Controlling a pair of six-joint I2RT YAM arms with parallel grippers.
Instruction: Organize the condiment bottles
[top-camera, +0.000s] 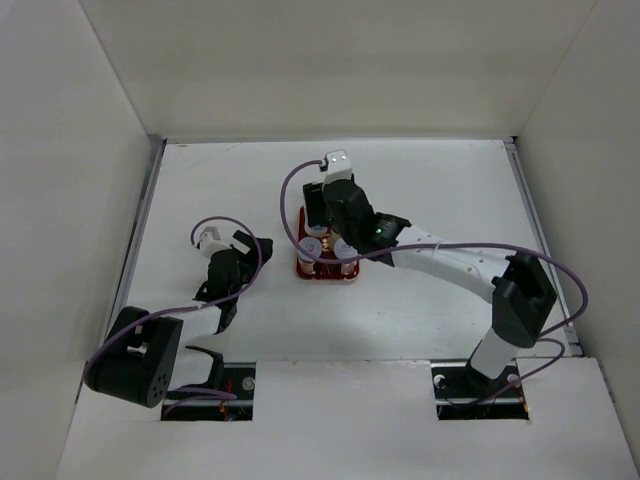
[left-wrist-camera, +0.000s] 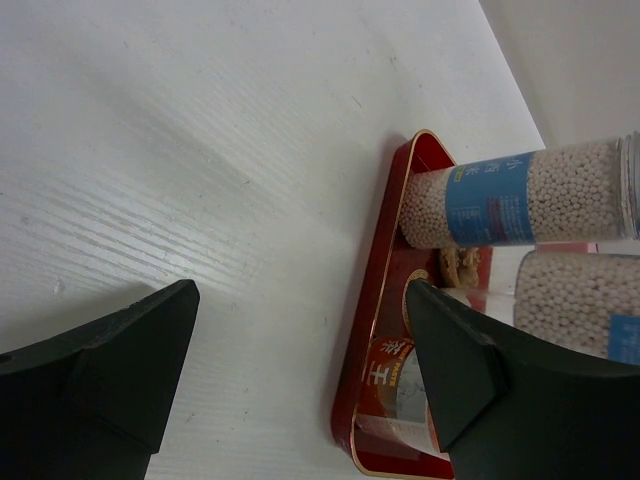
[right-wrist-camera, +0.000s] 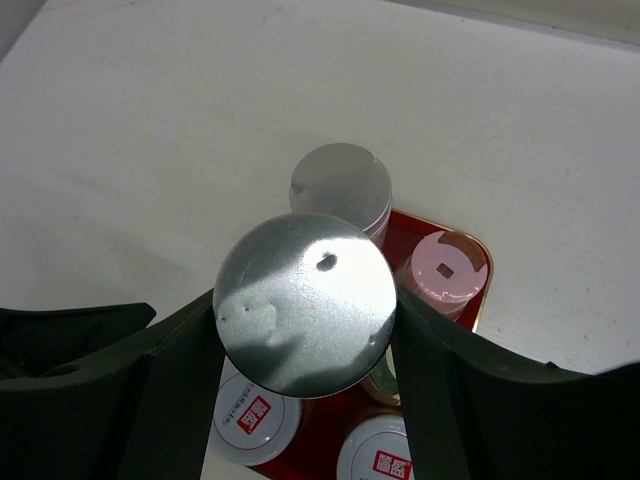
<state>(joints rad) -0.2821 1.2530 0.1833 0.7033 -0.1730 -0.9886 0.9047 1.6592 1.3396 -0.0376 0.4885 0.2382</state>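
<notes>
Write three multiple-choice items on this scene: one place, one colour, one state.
1. The red tray lies: A) mid-table, under the right gripper and its silver-capped bottle; B) in the far left corner; C) beside the right arm's base.
2. The labels on the bottles of white granules are: A) green; B) blue; C) yellow.
3. The left gripper is: A) shut on a bottle; B) shut on the tray's rim; C) open, holding nothing.
1 A, the top view shows it there; 2 B, seen in the left wrist view; 3 C, bare table shows between its fingers.
</notes>
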